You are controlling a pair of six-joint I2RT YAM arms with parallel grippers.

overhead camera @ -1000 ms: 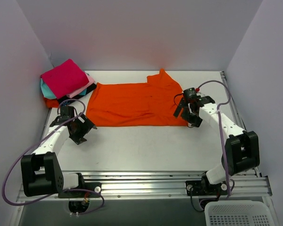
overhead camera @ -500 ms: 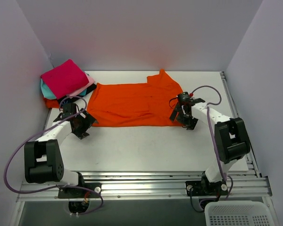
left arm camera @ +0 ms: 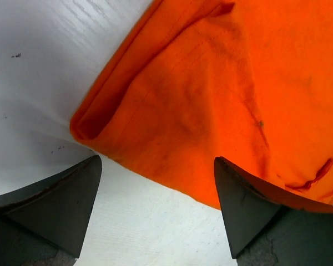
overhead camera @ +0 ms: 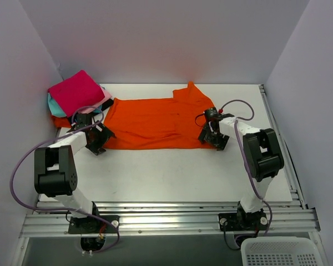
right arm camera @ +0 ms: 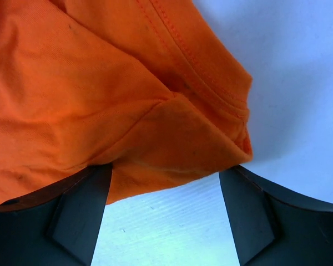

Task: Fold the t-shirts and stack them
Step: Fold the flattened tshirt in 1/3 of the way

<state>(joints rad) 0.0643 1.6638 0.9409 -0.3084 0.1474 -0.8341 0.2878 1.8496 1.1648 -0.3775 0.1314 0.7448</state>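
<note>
A large bright orange t-shirt (overhead camera: 155,122) lies spread flat across the back of the table. My left gripper (overhead camera: 96,138) is open at its near left corner. In the left wrist view the folded corner of the shirt (left arm camera: 211,83) reaches between the wide-apart fingers of that gripper (left arm camera: 157,166). My right gripper (overhead camera: 212,136) is open at the near right corner. In the right wrist view the hemmed corner of the shirt (right arm camera: 100,83) sits between the spread tips of the right gripper (right arm camera: 165,172). A stack of folded t-shirts, magenta on top (overhead camera: 75,91), sits at the back left.
Teal (overhead camera: 52,104), light pink (overhead camera: 104,101) and orange (overhead camera: 60,121) edges stick out under the magenta shirt. White walls close in the table on three sides. A white basket (overhead camera: 277,252) stands below the front rail (overhead camera: 166,213) at the bottom right.
Both arms have moved in toward the orange shirt: the left gripper went up to its near left corner, the right gripper left to its near right corner. The right jaws have narrowed a little.
</note>
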